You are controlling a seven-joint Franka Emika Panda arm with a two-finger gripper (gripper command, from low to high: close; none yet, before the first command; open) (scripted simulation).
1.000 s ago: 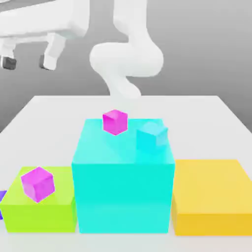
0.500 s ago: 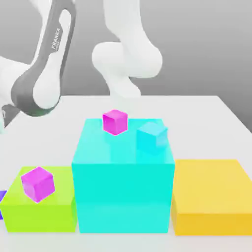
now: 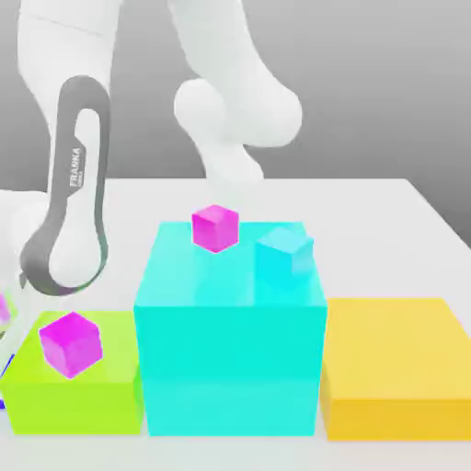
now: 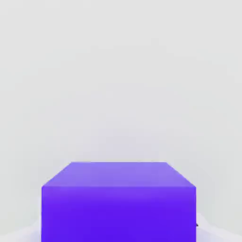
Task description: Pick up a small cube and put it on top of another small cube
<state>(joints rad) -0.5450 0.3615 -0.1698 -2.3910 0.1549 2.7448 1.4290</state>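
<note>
A purple small cube (image 4: pixel 118 201) sits very close in the hand view, right under my hand, on the pale table. A sliver of that purple cube (image 3: pixel 4 366) shows at the exterior view's left edge, beside the green block. My arm (image 3: pixel 69 212) bends down toward that edge. The gripper is shut, and the cube lies where its fingers close. A magenta small cube (image 3: pixel 215 227) and a cyan small cube (image 3: pixel 283 256) rest on the tall cyan block (image 3: pixel 230 368). Another magenta cube (image 3: pixel 70 343) sits on the green block (image 3: pixel 87 400).
A low yellow block (image 3: pixel 396 363) stands on the exterior view's right of the cyan block. The three blocks line the front of the white table (image 3: pixel 386 207). The arm's base (image 3: pixel 235 120) rises behind the cyan block.
The arm has swung down at the exterior view's left, from high above the table to beside the green block. The gripper has gone from open to shut. The cubes on the blocks have not moved.
</note>
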